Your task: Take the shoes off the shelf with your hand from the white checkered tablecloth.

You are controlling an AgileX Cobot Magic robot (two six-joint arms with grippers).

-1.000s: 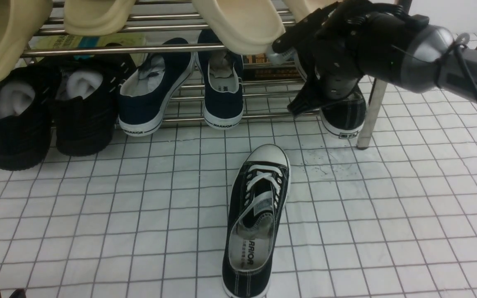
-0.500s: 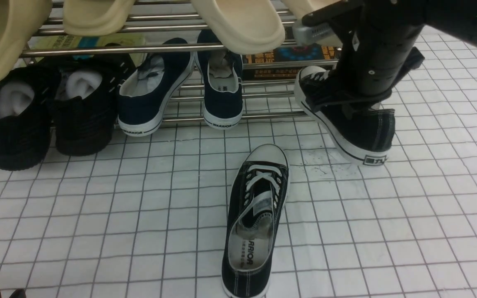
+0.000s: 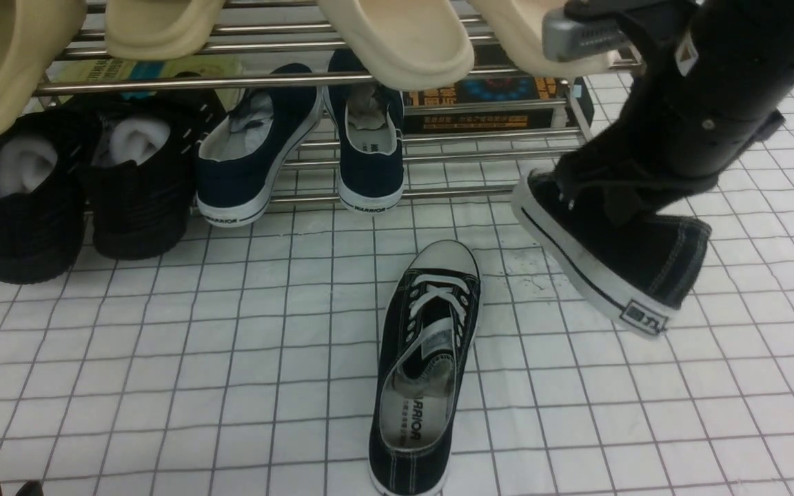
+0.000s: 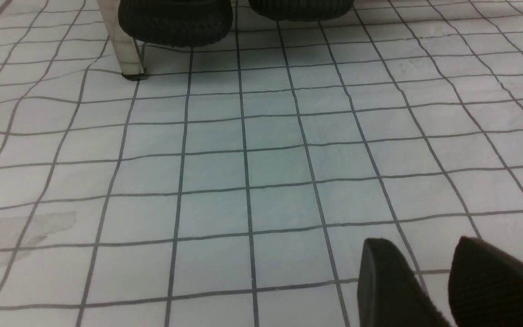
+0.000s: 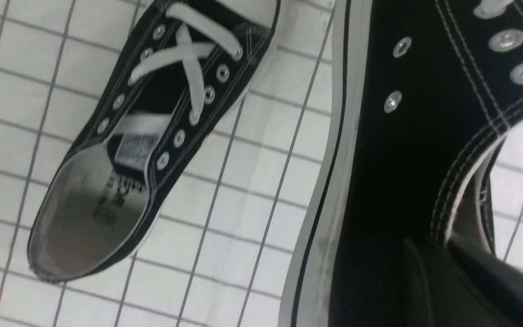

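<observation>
While my right gripper [image 5: 452, 277] pinches only the collar of the tilted black canvas sneaker [image 3: 617, 269], slippage is possible. I judge it would drop onto the white checkered tablecloth [image 3: 163, 344].

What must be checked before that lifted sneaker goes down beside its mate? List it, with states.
1. Right gripper, jaws shut on the held sneaker: ok.
2. Held sneaker clear of the shelf: ok.
3. Held sneaker lined up with the lying sneaker: not ok, it sits at an angle to it.
4. Bare tablecloth right of the lying sneaker: ok.
5. Held sneaker's sole off the tablecloth: cannot tell.
</observation>
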